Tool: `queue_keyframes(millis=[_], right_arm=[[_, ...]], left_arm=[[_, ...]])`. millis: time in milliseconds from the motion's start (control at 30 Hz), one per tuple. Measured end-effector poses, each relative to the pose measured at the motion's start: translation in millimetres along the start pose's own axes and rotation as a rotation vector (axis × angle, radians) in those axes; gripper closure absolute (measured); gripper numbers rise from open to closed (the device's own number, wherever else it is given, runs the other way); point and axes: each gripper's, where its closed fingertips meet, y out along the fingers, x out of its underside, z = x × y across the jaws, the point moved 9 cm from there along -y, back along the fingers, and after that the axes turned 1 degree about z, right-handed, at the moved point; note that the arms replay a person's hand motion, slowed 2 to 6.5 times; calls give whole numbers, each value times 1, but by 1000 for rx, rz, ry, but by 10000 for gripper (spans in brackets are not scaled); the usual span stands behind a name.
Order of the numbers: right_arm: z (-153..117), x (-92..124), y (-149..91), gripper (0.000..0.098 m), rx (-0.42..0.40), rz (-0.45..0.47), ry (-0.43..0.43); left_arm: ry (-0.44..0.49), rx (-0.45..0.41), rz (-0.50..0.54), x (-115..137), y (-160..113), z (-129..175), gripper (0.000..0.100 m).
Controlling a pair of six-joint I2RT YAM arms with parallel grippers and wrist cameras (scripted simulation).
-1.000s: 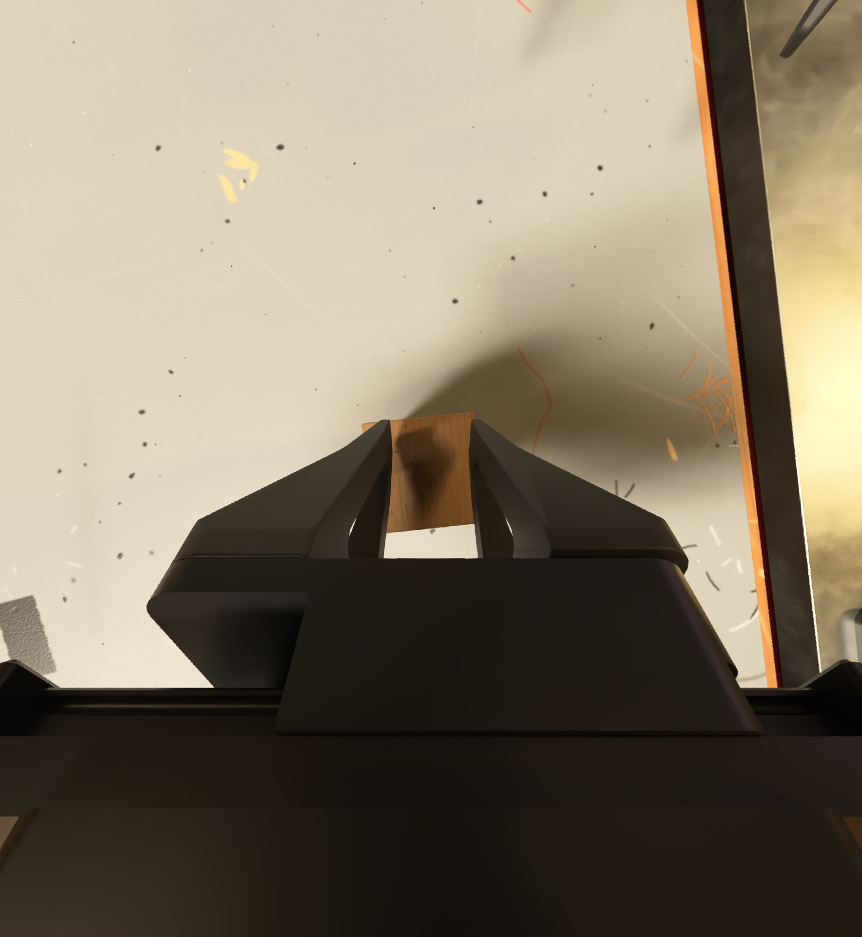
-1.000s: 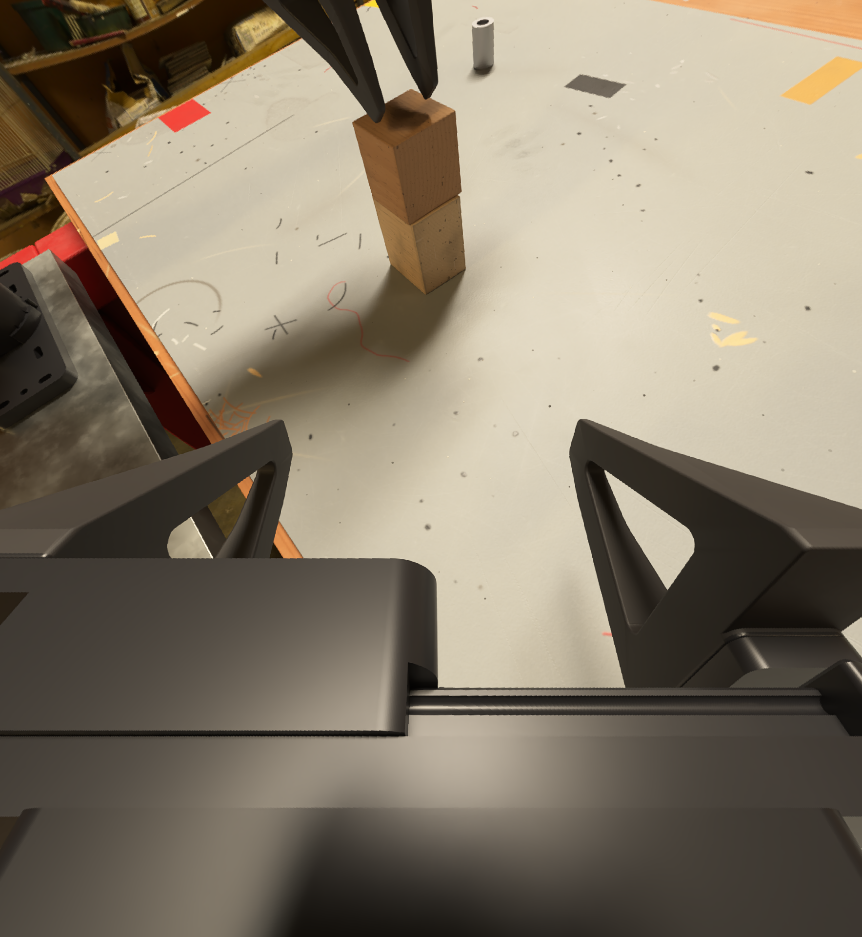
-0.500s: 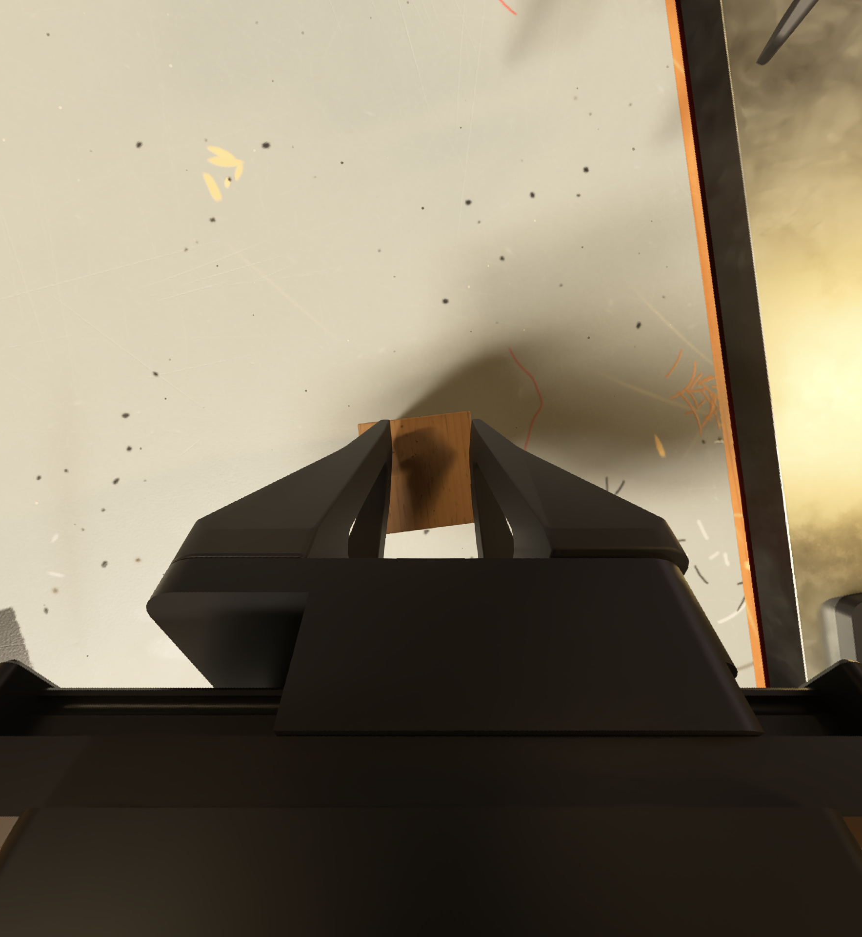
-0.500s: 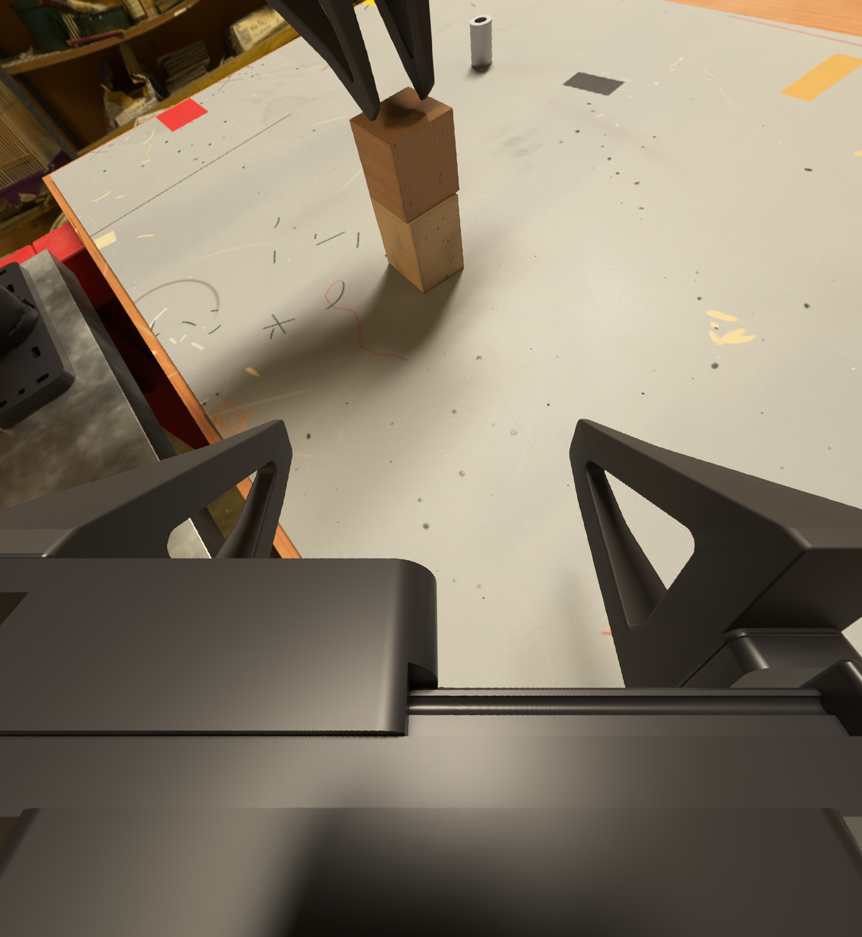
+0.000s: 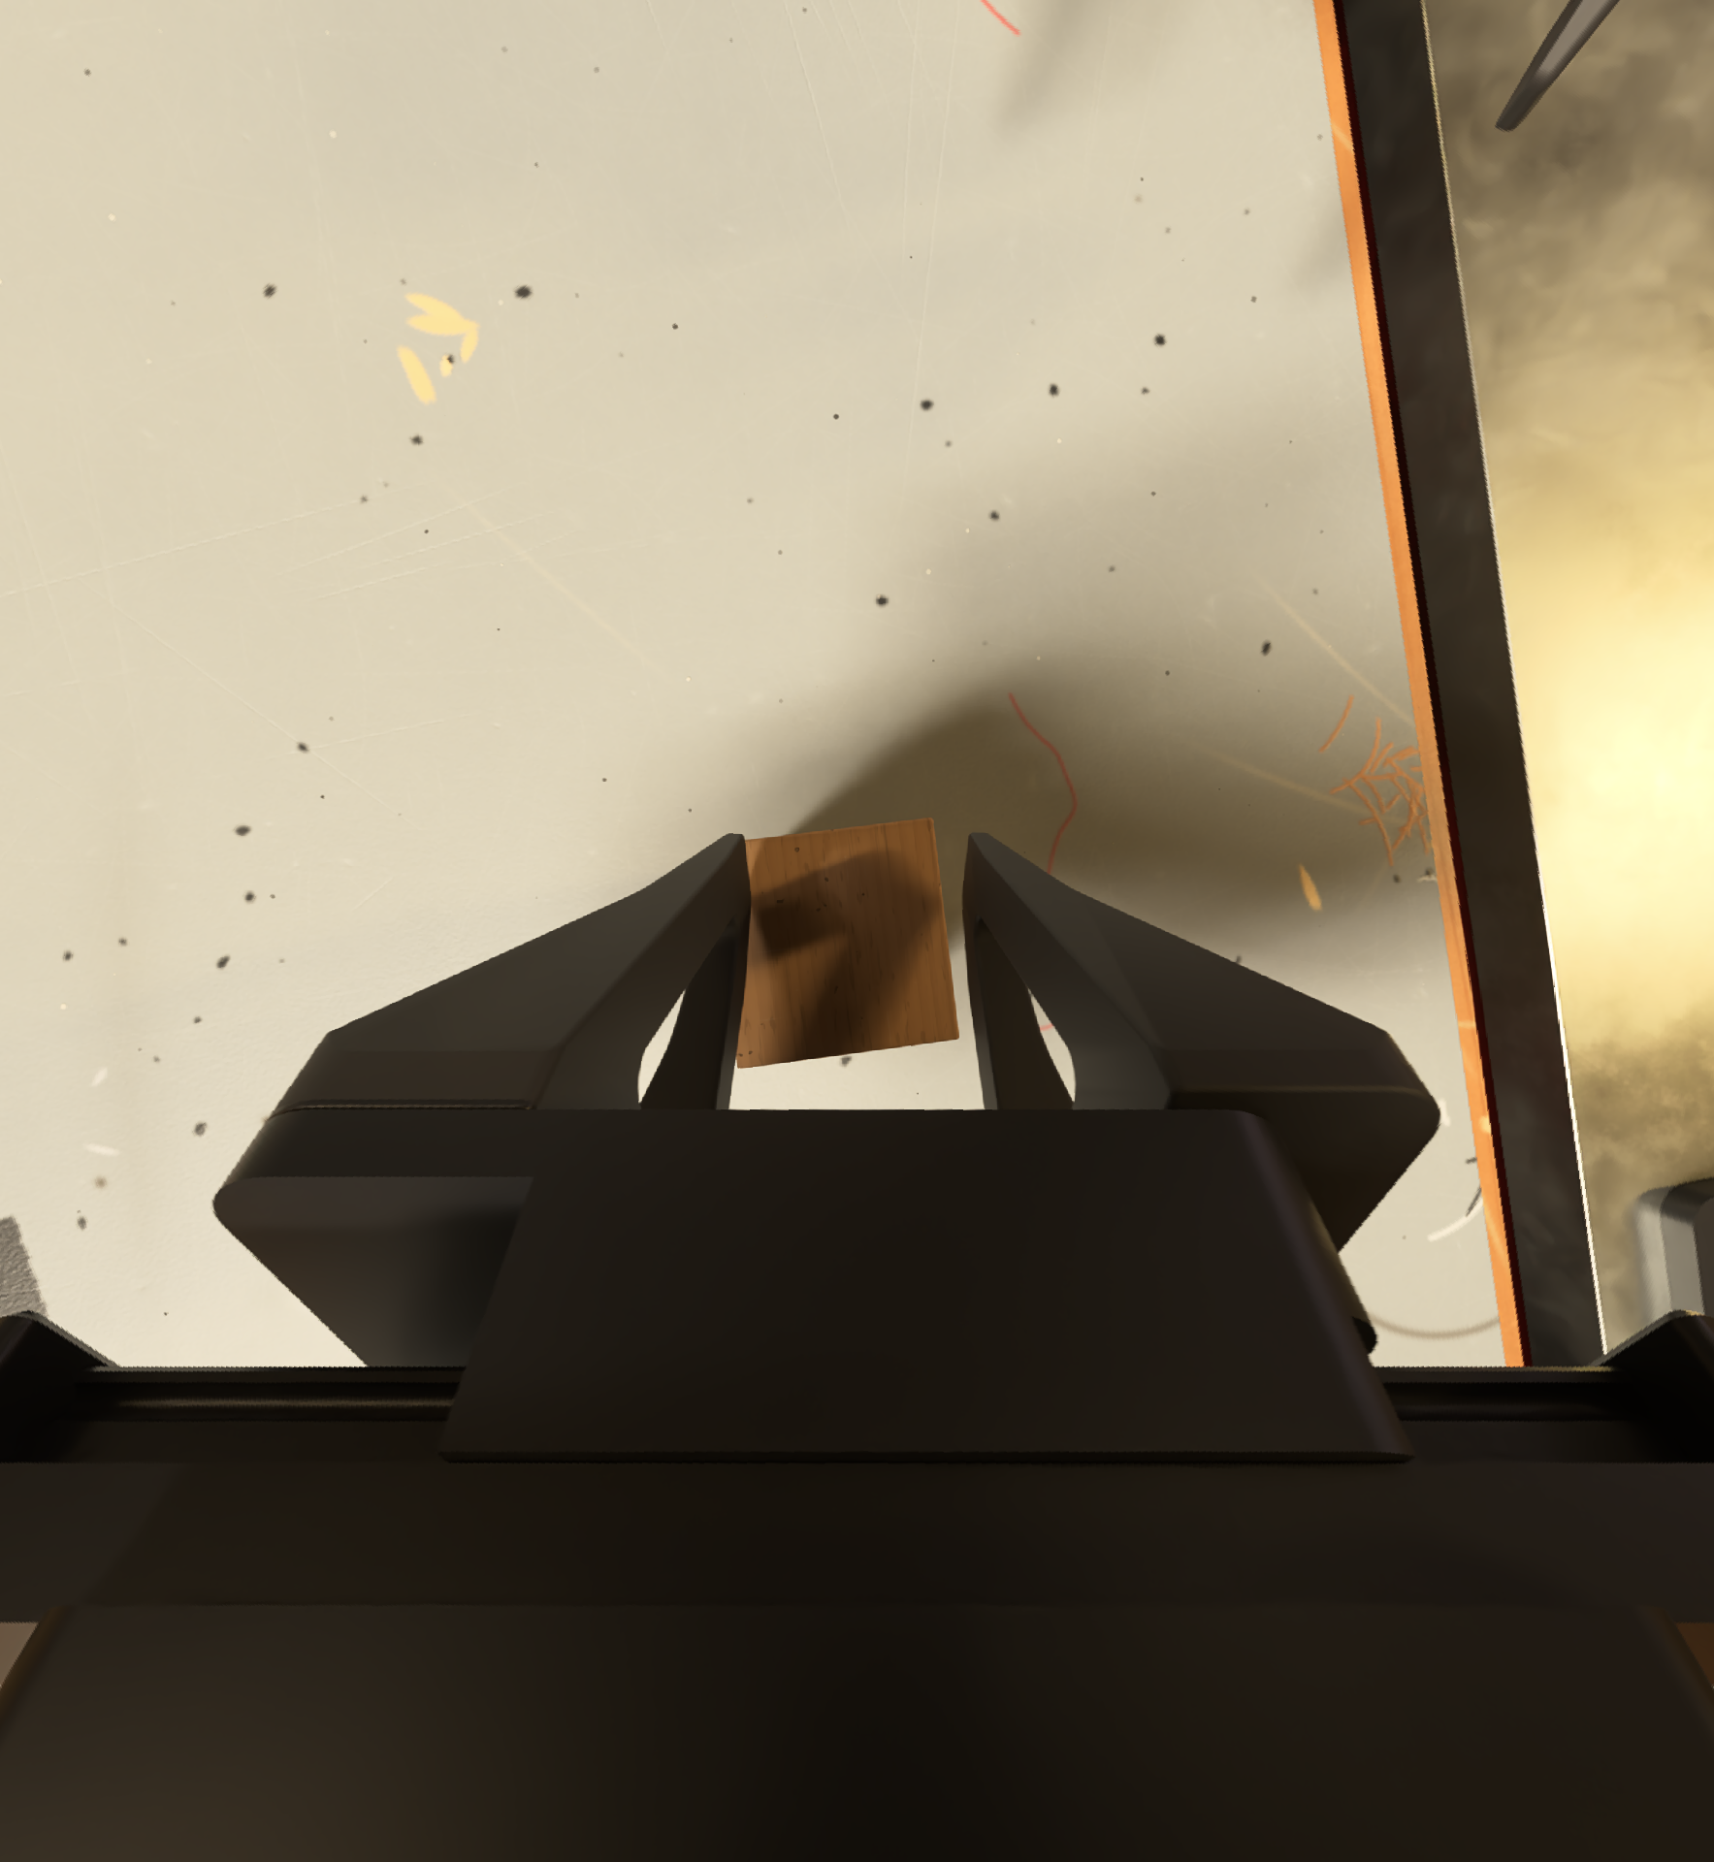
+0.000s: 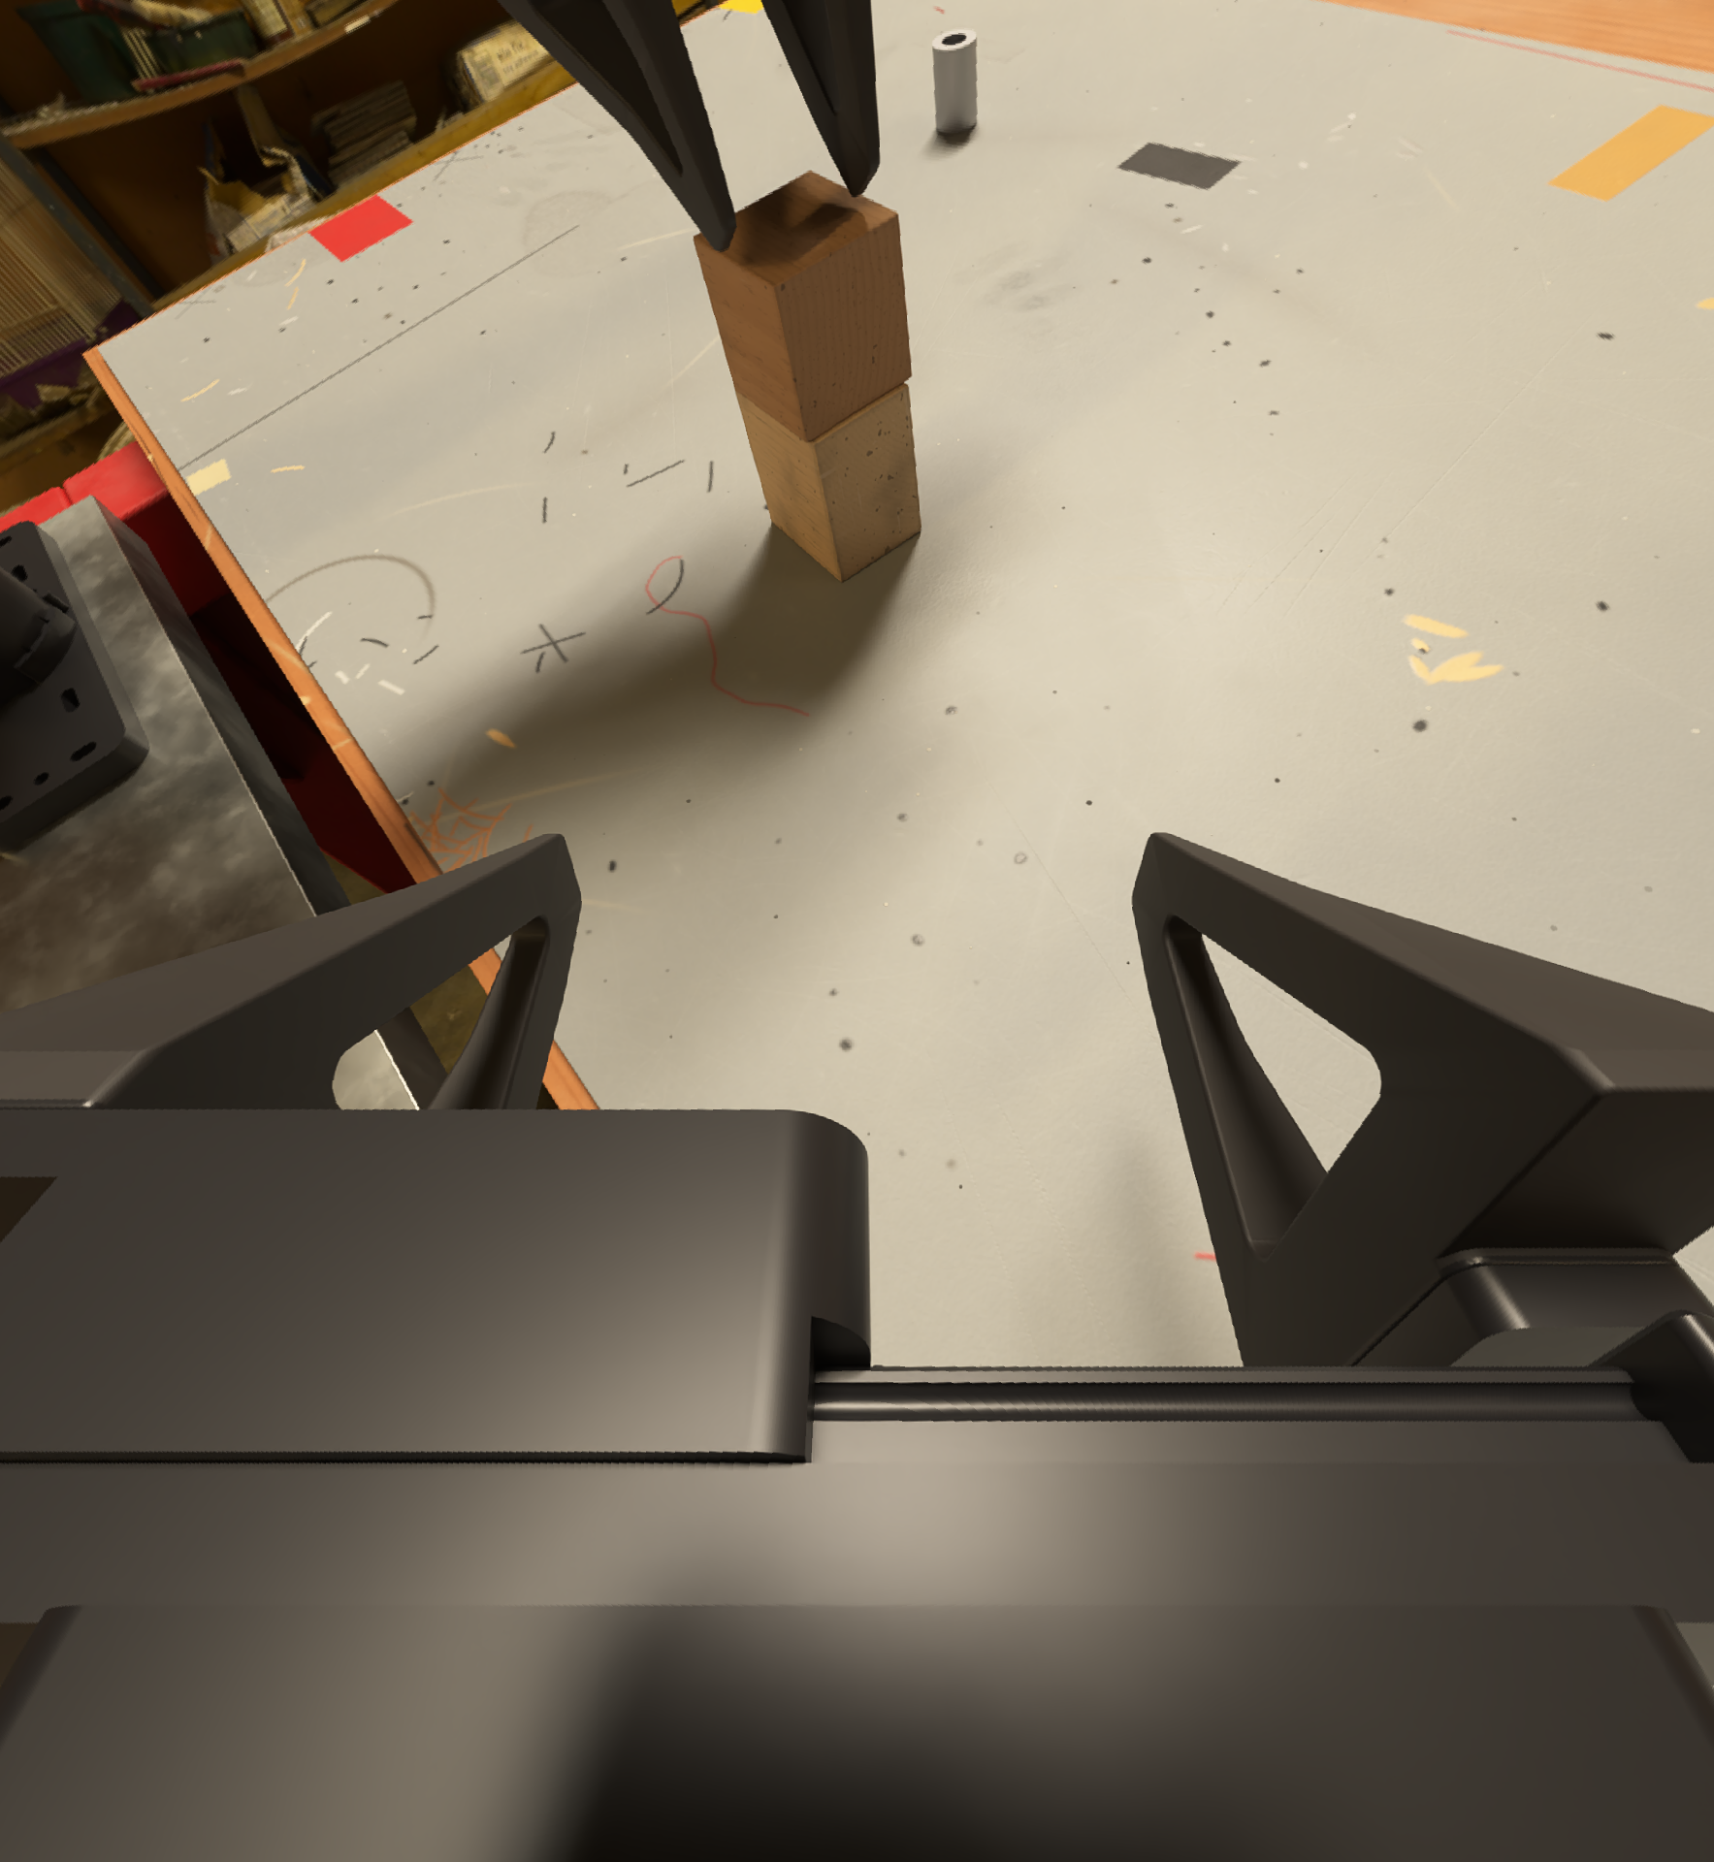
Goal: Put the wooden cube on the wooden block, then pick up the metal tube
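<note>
Right wrist view: your cube is stacked; the metal tube stands upright, far side of the stack.

Your left gripper [image 5: 852, 856] has its fingers [image 5: 691, 947] parted, a thin gap visible on the right side, nothing held; they straddle the top of the wooden cube [image 6: 817, 302], which sits on the wooden block [image 6: 847, 484], slightly offset. Your right gripper [image 6: 858, 856] is spread wide and empty, low over the counter [image 6: 1235, 705] on the near side of the stack. The metal tube [image 6: 955, 81] stands beyond the stack, long axis vertical, bore up. Judgement: the left arm is nearer; lift clear of the cube first, then approach the tube from above, fingers either side.
</note>
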Motion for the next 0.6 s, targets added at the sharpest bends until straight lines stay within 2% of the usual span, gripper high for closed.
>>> queue_keyframes(millis=[200, 600], right_arm=[[0, 0, 0, 39, 0, -2, 1], [0, 1, 1, 39, -2, -5, 2]], left_arm=[[-3, 5, 2, 1, 0, 0, 562], [-1, 5, 2, 1, 0, 0, 560]])
